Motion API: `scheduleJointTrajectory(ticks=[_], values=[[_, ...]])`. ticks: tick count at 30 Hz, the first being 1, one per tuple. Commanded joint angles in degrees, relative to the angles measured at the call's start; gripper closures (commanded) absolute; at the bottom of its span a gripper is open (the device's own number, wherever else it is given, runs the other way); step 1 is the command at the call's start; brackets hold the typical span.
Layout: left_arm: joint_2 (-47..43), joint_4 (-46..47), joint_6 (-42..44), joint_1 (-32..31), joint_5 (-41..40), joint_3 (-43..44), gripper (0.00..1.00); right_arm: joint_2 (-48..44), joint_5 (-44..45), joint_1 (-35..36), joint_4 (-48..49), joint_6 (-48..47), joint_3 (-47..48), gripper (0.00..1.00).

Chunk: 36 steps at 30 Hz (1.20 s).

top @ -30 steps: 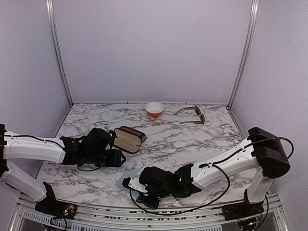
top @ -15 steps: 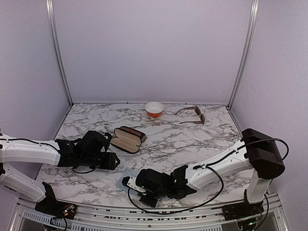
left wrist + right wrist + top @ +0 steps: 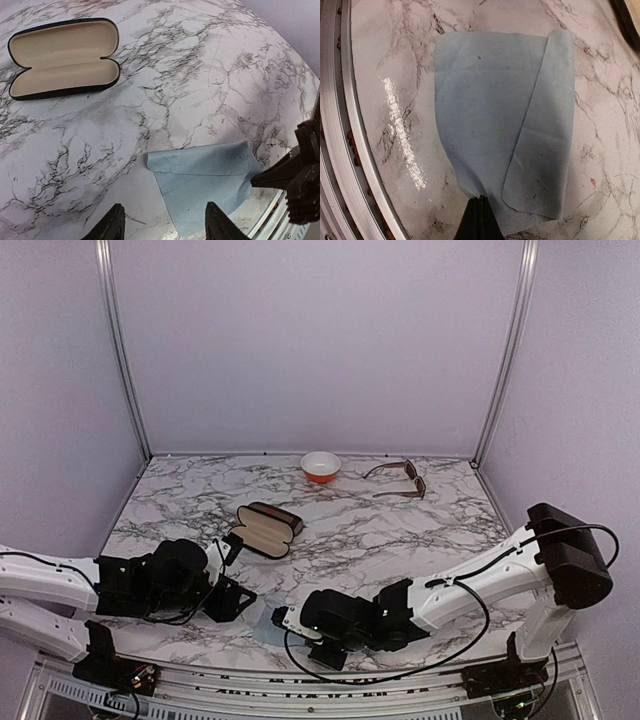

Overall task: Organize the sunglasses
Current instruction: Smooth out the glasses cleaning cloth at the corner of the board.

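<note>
Right end effector [image 3: 480, 201] — tight on blue cloth [image 3: 490, 100]

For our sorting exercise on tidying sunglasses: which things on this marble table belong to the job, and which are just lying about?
Job: brown sunglasses; open case, likely for them; blue cloth, pinched by the right pincer.
Lying about: orange bowl.

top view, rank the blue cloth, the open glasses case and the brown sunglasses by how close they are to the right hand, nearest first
1. blue cloth: near edge, at the tips of the right hand.
2. open case: mid-table, farther back.
3. brown sunglasses: far right, by the back wall.
</note>
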Motion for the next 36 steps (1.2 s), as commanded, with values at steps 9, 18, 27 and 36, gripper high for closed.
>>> scheduleJointTrajectory(ticks=[9, 18, 27, 36], values=[[3.3, 18.5, 29.9, -13.0, 0.5, -9.8, 0.48, -6.0, 1.0, -0.5, -2.8, 6.5, -7.2, 1.0], [17.0, 20.7, 38.4, -16.7, 2.8, -5.1, 0.52, -8.9, 1.4, -0.4, -1.8, 9.3, -10.5, 1.0], [20.0, 23.3, 47.0, -16.7, 6.6, -5.0, 0.52, -10.2, 2.1, -0.5, -0.6, 9.0, -12.1, 1.0], [27.4, 27.3, 50.6, -16.5, 7.0, -2.9, 0.64, -11.1, 2.4, -0.5, -0.1, 9.1, -12.8, 1.0]])
